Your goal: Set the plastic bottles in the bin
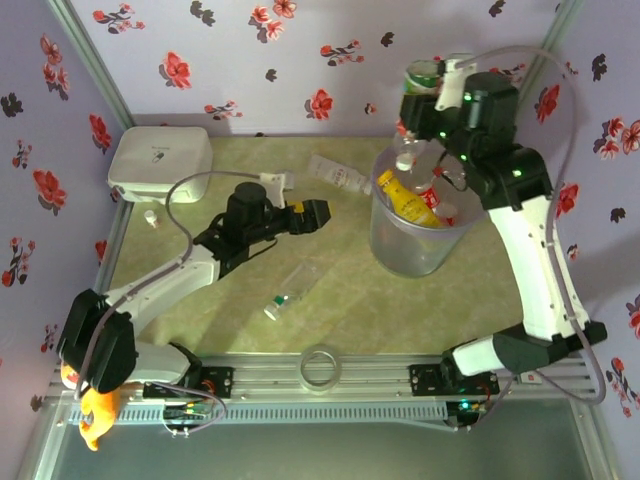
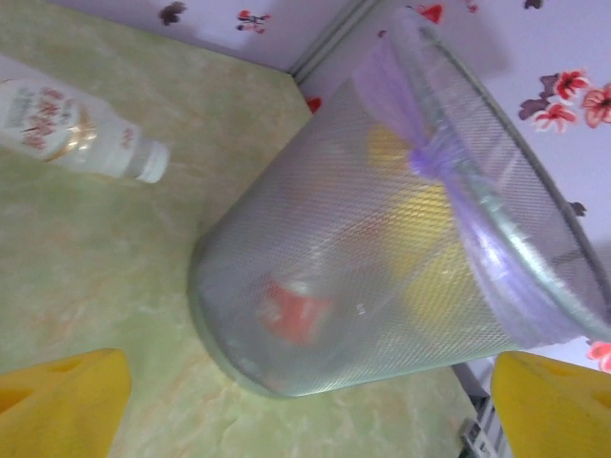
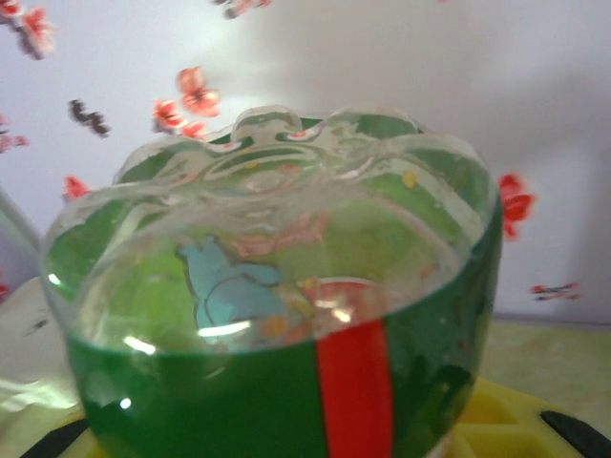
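Top external: right gripper [image 1: 437, 100] clasps green-labelled bottle [image 1: 424, 76] above the bin [image 1: 393, 252] (left gripper [image 1: 320, 212] gapes nearby).

Grey mesh bin [image 2: 363, 286], green-labelled bottle [image 3: 286, 315], red-flowered lilac walls [image 1: 300, 60], marbled green table [image 1: 340, 320]

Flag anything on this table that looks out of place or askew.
Two bottles lie tipped on their sides outside the bin: a clear bottle mid-table and a white-labelled bottle just left of the rim. A tape ring sits at the near edge.
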Controlling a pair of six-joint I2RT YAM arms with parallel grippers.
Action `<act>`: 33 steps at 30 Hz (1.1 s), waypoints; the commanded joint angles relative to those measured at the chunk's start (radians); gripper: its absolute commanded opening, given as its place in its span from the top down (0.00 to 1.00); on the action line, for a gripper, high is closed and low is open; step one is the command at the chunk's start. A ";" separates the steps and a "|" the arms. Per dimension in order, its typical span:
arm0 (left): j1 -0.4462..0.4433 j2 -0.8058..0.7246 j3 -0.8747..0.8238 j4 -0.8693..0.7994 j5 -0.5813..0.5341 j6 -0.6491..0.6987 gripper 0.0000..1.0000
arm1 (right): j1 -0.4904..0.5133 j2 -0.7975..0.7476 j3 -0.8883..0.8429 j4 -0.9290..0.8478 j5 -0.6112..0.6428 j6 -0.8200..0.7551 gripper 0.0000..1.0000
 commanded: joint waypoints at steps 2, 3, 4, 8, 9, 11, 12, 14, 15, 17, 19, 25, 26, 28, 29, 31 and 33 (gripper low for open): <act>-0.051 0.075 0.124 0.007 0.051 0.018 0.04 | -0.079 -0.003 -0.045 0.006 -0.017 -0.181 0.62; -0.062 0.099 0.153 0.005 0.055 0.015 0.05 | -0.095 0.002 -0.059 0.016 -0.029 -0.221 0.62; -0.071 0.124 0.181 0.003 0.060 0.015 0.05 | -0.112 0.009 -0.067 0.020 -0.052 -0.266 0.62; -0.101 0.204 0.262 -0.001 0.072 0.014 0.05 | -0.159 0.044 -0.111 0.018 -0.146 -0.441 0.57; -0.105 0.227 0.277 0.000 0.075 0.016 0.05 | -0.162 0.050 -0.125 0.019 -0.147 -0.493 0.56; -0.107 0.270 0.306 -0.006 0.079 0.015 0.06 | -0.169 0.063 -0.145 0.020 -0.173 -0.544 0.54; -0.108 0.290 0.319 -0.008 0.083 0.012 0.06 | -0.179 0.068 -0.152 0.017 -0.202 -0.562 0.53; -0.109 0.325 0.343 -0.007 0.089 0.005 0.07 | -0.196 0.079 -0.165 0.018 -0.244 -0.586 0.52; -0.111 0.335 0.350 -0.007 0.091 0.004 0.07 | -0.203 0.082 -0.172 0.021 -0.261 -0.598 0.52; -0.113 0.356 0.369 -0.016 0.091 0.006 0.08 | -0.222 0.092 -0.190 0.021 -0.311 -0.632 0.52; -0.114 0.369 0.386 -0.031 0.090 0.010 0.08 | -0.233 0.113 -0.195 0.001 -0.326 -0.670 0.52; -0.114 0.393 0.405 -0.046 0.091 0.011 0.10 | -0.235 0.133 -0.247 -0.006 -0.321 -0.775 0.53; -0.114 0.396 0.408 -0.047 0.091 0.011 0.10 | -0.235 0.129 -0.264 0.004 -0.330 -0.780 0.53; -0.114 0.403 0.413 -0.048 0.091 0.008 0.10 | -0.235 0.138 -0.266 -0.008 -0.344 -0.778 0.54; -0.114 0.407 0.415 -0.048 0.091 0.007 0.10 | -0.234 0.144 -0.262 -0.027 -0.348 -0.777 0.54; -0.114 0.410 0.419 -0.048 0.091 0.003 0.11 | -0.231 0.155 -0.261 -0.061 -0.342 -0.790 0.55; -0.115 0.413 0.422 -0.049 0.091 0.002 0.11 | -0.226 0.158 -0.259 -0.092 -0.329 -0.803 0.55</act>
